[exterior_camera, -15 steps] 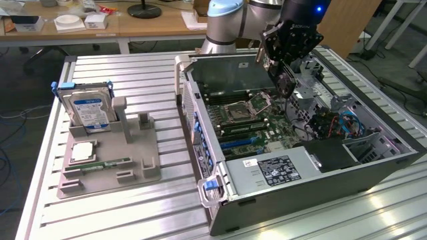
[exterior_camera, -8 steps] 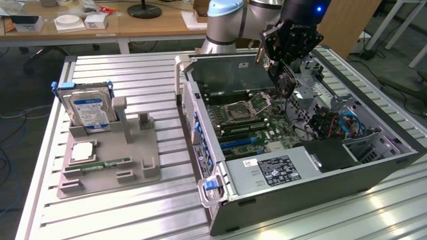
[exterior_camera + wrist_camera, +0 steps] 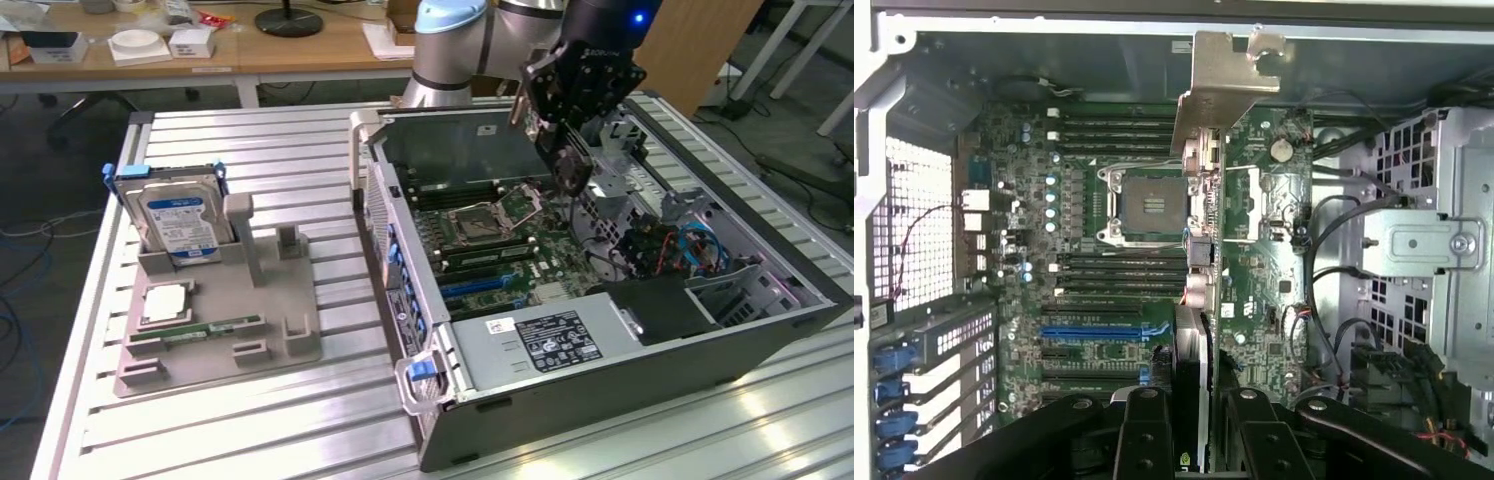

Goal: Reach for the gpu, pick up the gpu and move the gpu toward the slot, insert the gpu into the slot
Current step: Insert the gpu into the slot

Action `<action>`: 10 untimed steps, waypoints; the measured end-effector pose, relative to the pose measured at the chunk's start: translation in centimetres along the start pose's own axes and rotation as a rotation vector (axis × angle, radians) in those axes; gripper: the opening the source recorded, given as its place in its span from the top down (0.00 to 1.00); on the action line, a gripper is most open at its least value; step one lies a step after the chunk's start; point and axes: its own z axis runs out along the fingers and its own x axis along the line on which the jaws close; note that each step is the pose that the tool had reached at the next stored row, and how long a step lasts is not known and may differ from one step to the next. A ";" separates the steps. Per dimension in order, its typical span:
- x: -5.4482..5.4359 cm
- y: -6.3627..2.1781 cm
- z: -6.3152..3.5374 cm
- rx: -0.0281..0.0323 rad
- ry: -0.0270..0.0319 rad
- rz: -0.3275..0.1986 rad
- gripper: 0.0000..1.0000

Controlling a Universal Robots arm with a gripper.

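Observation:
My gripper (image 3: 571,120) hangs over the open computer case (image 3: 747,345), shut on the gpu (image 3: 566,165). The dark card hangs on edge from the fingers, above the motherboard near the CPU socket. In the wrist view the gpu (image 3: 1200,250) is edge-on, with its pale metal bracket (image 3: 1229,90) at the far end. My black fingers (image 3: 1144,430) press on either side of it, so the gripper (image 3: 1196,430) grips the card. The blue slot (image 3: 1099,330) lies on the green motherboard off to one side of the card, apart from it. The slot (image 3: 481,286) also appears in the exterior view.
A grey fixture (image 3: 220,330) on the exterior view's left holds a blue-labelled hard drive (image 3: 180,220), a CPU chip (image 3: 167,303) and a memory stick (image 3: 200,328). Inside the case are a power supply (image 3: 541,340), a drive cage (image 3: 1424,250) and loose cables (image 3: 681,245).

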 end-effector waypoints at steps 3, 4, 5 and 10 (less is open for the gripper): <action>0.0 0.00 0.00 -0.0001 0.0014 -0.042 0.74; 0.0 0.00 0.00 -0.0001 0.0018 -0.055 0.74; 0.0 0.00 0.00 -0.0001 0.0022 -0.067 0.74; 0.0 0.00 0.00 -0.0002 0.0041 -0.125 0.74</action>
